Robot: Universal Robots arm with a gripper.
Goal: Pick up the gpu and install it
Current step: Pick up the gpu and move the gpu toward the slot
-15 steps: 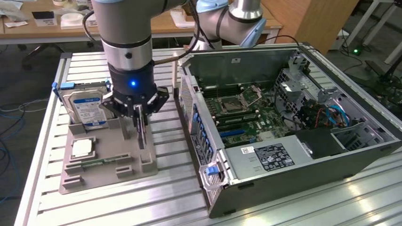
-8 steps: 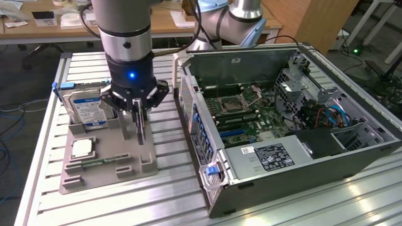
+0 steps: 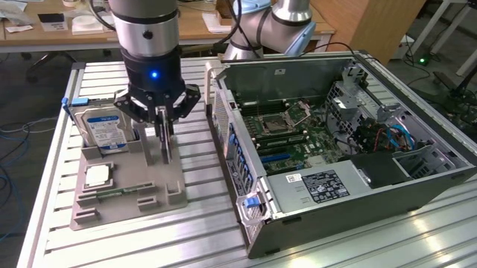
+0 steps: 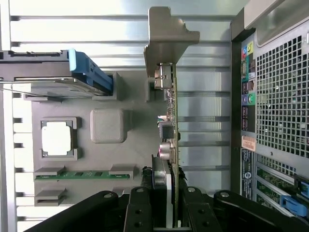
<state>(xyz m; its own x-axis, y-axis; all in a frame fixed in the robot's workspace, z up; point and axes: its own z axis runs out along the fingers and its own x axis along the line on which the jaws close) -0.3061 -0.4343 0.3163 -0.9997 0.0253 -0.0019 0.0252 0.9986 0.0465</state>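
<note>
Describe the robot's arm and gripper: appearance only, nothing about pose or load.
The arm is a silver metal cylinder with black bands. Behind it, a joint housing is pale grey-blue, with a black cable running alongside. The wrist section is black with a glowing blue light. The gripper is black, and its linkage fingers have round pivot pins.

You are working in a robotics lab or workshop. A robot arm [image 3: 149,33] is hanging its gripper [image 3: 165,148] over a slatted metal surface [image 3: 194,229] that is carrying an open computer case [image 3: 358,184] and a grey parts fixture [image 3: 130,195]. At the far side, wooden desks [image 3: 192,30] are holding papers, and loose cables [image 3: 9,134] are trailing on the floor at the exterior view's left.
</note>
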